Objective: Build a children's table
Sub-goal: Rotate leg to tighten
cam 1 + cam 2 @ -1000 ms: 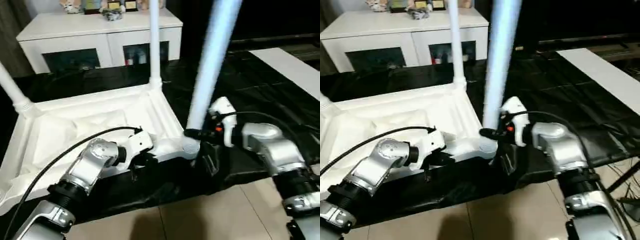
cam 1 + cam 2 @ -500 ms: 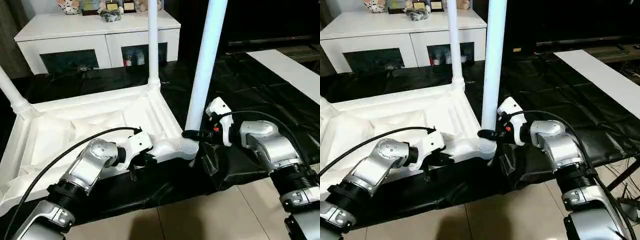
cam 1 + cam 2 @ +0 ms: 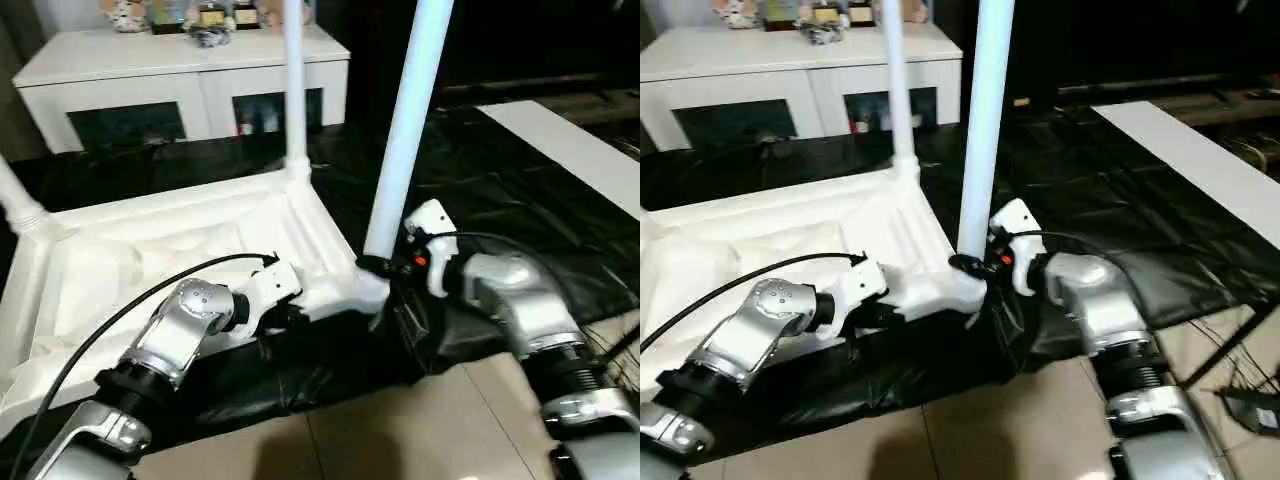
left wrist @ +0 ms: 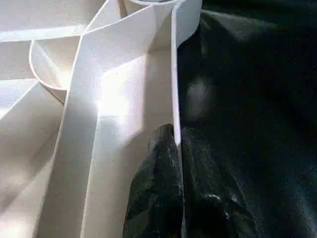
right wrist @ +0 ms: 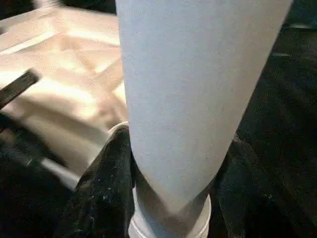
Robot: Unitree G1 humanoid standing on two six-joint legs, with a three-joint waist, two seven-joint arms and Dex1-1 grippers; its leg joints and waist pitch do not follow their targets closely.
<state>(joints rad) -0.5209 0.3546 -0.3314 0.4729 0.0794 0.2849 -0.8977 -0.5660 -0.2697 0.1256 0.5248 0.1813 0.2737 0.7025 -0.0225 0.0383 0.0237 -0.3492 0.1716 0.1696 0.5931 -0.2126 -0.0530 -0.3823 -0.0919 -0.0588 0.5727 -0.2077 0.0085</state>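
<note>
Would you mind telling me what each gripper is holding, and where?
The left gripper pinches the raised rim of the upturned white plastic table top. The right gripper clasps the near round white leg just above its socket.

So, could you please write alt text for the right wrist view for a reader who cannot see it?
A thick white table leg rises close to the camera, with the right end effector closed around its base, one black finger on each side. Behind lies the upturned white tabletop, with black sheeting beyond.
</note>
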